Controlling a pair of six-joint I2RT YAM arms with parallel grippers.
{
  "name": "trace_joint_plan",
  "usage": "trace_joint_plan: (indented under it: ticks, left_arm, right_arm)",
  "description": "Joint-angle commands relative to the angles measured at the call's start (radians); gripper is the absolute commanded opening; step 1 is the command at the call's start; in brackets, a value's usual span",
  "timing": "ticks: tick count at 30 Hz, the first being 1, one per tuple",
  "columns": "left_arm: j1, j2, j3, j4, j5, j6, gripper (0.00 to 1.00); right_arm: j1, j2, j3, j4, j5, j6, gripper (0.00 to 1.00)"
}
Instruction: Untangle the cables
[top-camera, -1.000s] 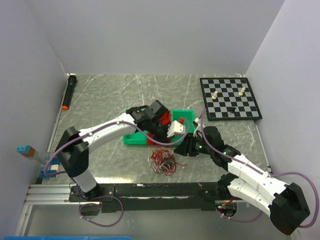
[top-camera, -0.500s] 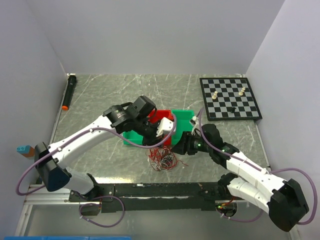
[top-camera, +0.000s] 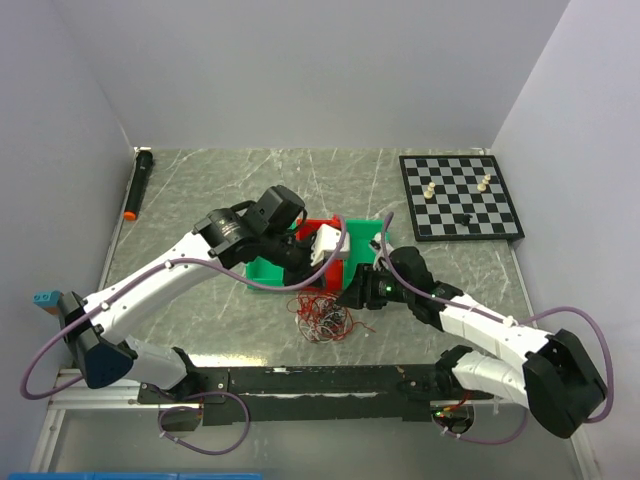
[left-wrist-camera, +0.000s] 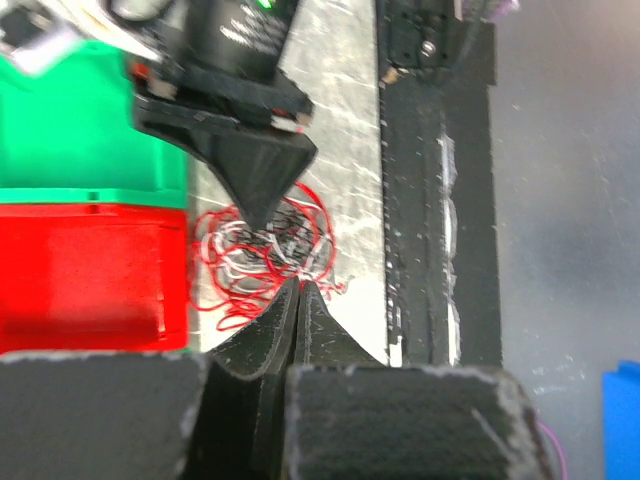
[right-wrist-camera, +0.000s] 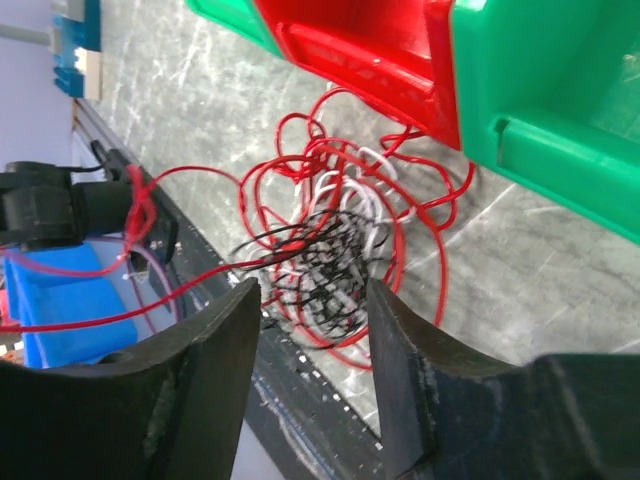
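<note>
The cables (top-camera: 322, 318) are framed by the parted, empty right gripper (right-wrist-camera: 312, 300), and the left gripper (left-wrist-camera: 298, 295) is seen shut at their edge.

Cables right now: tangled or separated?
Tangled. The red, white and black cables sit as one knotted clump on the table beside the red bin; no colour lies apart as its own bundle.

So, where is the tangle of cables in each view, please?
Top external: the tangle of cables lies near the middle, just below the red bin.
Left wrist: centre, right of the red bin.
Right wrist: centre, under the red bin.
Shared landmark: the red bin.
</note>
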Motion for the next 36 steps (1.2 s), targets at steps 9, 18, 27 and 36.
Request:
trace_joint_plan:
  ticks: [9,18,27,36]
  left_arm:
    - [-0.003,-0.078,0.081,0.055,-0.130,-0.101,0.01]
    - [-0.003,-0.066,0.340,-0.012,-0.351,-0.136,0.01]
    - [-0.003,-0.112,0.571,0.076,-0.552,-0.187,0.01]
    - [-0.003,-0.161,0.621,0.205,-0.604,-0.170,0.01]
  right_arm:
    - [0.021,0.147,-0.040,0.253,0.013,0.039,0.20]
    - [0.067,0.117,-0.025,0.022,0.209,-0.039,0.00]
    - [0.165,0.215,0.063,-0.193,0.436,-0.033,0.00]
    - [0.216,0.181,0.015,-0.248,0.476,0.024,0.00]
